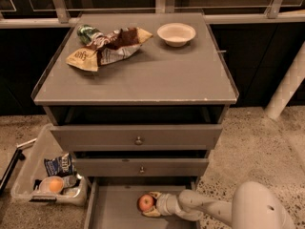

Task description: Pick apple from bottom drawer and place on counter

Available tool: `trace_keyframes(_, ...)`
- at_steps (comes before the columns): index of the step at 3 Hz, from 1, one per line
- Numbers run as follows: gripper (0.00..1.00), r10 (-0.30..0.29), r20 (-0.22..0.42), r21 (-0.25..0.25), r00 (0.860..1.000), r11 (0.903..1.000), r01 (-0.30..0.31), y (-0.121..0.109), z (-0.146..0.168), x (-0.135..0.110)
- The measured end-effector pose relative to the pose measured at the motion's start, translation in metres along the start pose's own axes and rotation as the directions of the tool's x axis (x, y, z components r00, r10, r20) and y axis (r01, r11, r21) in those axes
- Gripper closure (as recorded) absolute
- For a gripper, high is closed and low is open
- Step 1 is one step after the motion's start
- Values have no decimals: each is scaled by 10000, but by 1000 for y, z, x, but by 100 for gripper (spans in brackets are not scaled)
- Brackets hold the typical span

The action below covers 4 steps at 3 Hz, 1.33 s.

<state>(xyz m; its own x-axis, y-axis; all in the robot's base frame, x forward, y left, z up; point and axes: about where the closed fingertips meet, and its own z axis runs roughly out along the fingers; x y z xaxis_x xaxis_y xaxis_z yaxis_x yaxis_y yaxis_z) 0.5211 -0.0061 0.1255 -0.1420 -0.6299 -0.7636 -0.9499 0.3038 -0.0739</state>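
Note:
The small red apple [145,202] with a yellowish patch lies on the floor of the open bottom drawer [112,210], below the two knobbed drawers. My gripper [151,203] reaches into the drawer from the right. One of its tan fingers [154,195] is behind the apple and the other is in front, still closing on it. The apple rests low in the drawer. The grey counter [152,75] is above, with bare room in its middle and front.
A white bowl [176,34] and crumpled snack bags [107,46] lie at the back of the counter. A clear bin [28,187] with an orange fruit [55,185] and packets stands on the floor to the left. A white pillar [286,87] is at the right.

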Motion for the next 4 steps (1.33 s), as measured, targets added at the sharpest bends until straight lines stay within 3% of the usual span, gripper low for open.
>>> trace_keyframes(2, 89, 1, 0, -4, 10000, 10000, -1, 0, 0, 0)
trace_keyframes(3, 100, 43, 6, -174, 10000, 9998, -43, 4, -5, -3)
trace_keyframes(4, 100, 227, 265, -443, 9994, 9988, -215, 10, -36, -9)
